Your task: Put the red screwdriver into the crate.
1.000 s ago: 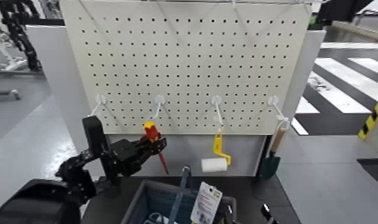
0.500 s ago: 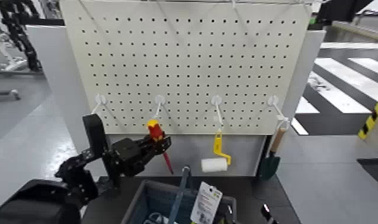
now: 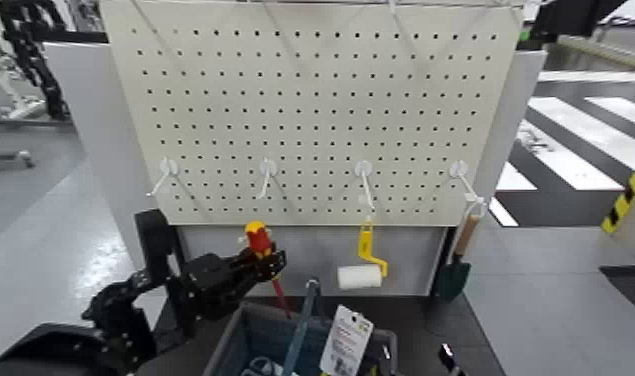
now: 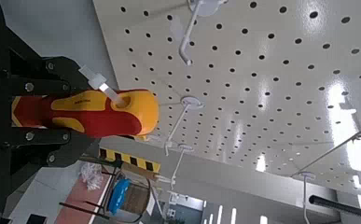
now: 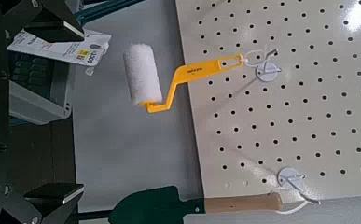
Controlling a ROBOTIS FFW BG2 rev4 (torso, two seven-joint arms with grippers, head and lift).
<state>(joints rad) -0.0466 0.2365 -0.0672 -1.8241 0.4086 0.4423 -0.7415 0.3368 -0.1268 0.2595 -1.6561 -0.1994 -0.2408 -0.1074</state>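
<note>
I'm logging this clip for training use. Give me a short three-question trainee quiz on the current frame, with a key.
1. True or false: the left gripper holds the screwdriver.
2. Which tool hangs on the pegboard hook nearest the screwdriver? A) paint roller B) trowel C) hammer
3. Fill in: the screwdriver is above the far-left part of the ____, not yet inside it.

Key:
1. True: the fingers clamp the red handle, clear of the hook.
2. A.
3. Crate.
</note>
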